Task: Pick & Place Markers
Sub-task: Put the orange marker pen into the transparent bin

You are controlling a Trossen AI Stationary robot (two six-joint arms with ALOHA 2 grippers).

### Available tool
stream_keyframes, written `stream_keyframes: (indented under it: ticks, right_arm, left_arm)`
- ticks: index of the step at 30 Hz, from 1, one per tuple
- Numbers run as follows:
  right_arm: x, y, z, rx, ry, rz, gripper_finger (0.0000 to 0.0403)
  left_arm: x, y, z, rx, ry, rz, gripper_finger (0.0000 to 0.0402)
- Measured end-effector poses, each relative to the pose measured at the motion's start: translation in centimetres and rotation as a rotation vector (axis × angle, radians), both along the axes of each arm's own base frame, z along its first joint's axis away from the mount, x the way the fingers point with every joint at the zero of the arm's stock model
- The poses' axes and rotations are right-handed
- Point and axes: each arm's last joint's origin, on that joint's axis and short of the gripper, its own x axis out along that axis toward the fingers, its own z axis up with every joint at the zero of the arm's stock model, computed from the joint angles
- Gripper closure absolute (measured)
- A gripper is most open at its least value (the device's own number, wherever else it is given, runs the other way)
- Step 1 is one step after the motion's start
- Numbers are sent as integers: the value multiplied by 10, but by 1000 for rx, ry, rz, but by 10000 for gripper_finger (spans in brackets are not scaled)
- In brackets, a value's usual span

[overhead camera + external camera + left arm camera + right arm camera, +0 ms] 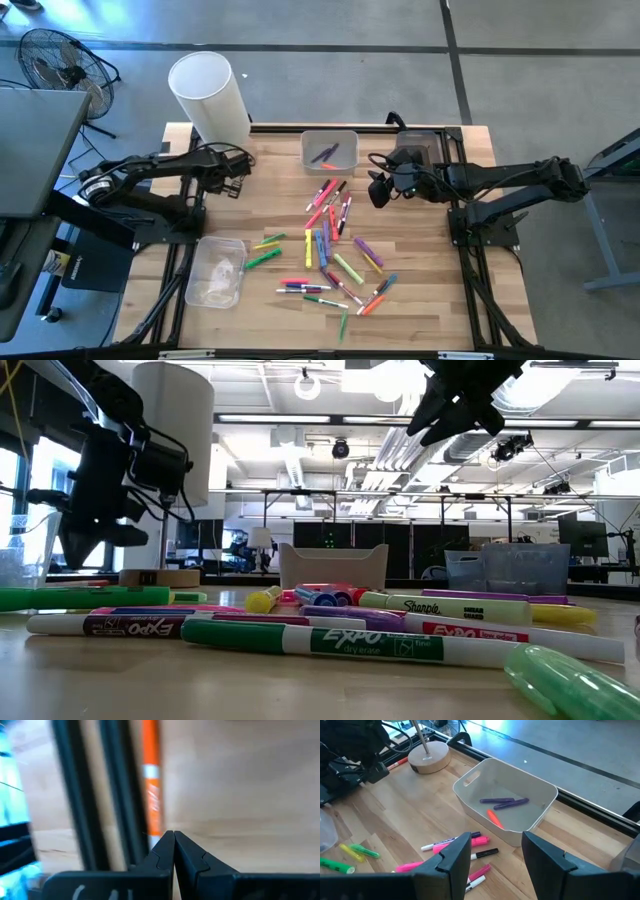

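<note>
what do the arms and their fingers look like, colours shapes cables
Both arms are black, built of jointed segments, with thin black cables looped near the wrists. The left gripper has two flat dark fingers tapering to wedge-shaped tips. The right gripper has broad, blocky dark fingers with angled inner faces. No markings are readable on either.

Wooden table (pixel 430 300) under scattered markers (pixel 335 255)

We see our dark left two-finger gripper (pixel 236 186) hanging pinched together at ten o'clock, while our dark right two-finger gripper (pixel 378 190) hovers spread apart at two o'clock.
</note>
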Motion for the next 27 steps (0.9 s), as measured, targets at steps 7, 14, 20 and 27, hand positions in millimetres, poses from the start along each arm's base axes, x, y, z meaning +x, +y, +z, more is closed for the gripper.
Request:
stream_keyframes:
  ticks: [7,14,20,27]
  right_arm:
    - [1,0,1,-2,-12,-3,238]
    - [2,0,3,-2,-37,-2,238]
    - [3,0,3,-1,-45,0,238]
    - [3,0,4,-1,-51,0,238]
  left_arm:
    - [-7,-2,-11,74,46,10,401]
    - [-23,-12,-39,92,56,115,401]
    - [-28,-17,-47,71,54,119,401]
    - [-17,-11,-37,27,-14,132,401]
